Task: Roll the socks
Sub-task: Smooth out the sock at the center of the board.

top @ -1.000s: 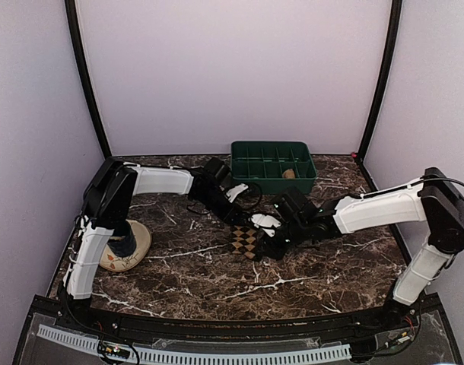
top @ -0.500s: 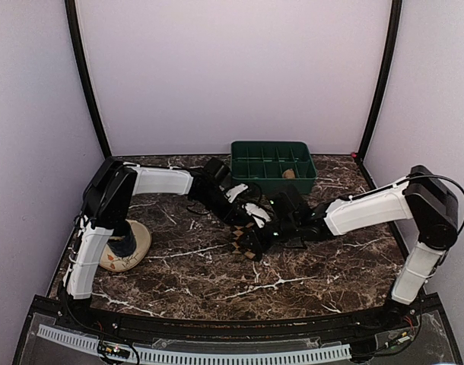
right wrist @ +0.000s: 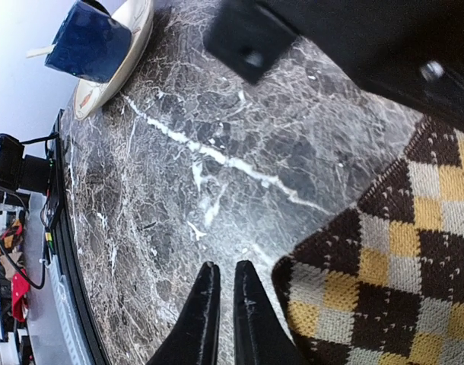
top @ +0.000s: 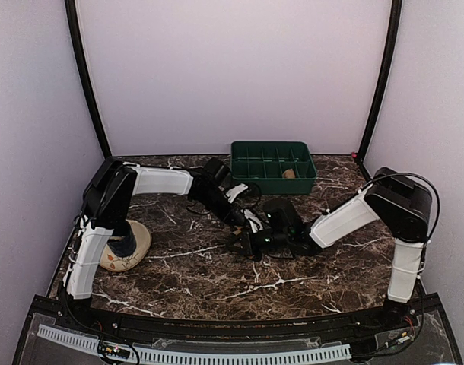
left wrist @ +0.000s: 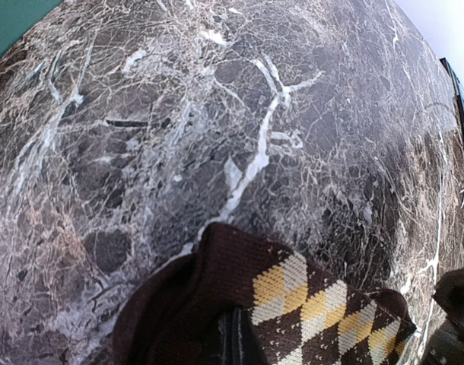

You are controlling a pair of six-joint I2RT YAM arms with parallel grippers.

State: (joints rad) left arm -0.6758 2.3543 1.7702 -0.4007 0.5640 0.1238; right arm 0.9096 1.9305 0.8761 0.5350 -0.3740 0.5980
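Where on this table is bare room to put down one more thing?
Bare marble: the wide front strip of the table, from the cream dish to the right arm's base; also the patch between dish and checked sock. Crowded: the middle, before the green tray, where the left gripper and right gripper meet at the sock.

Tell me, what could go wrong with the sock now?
1. The right hand has its fingers almost together on bare table, beside the sock. It may have missed the fabric, so nothing rolls.
2. Only the left hand seems to pinch the sock, near its brown end. A tug could drag it or let it slip free.
3. The two hands sit very close together, so they might bump.
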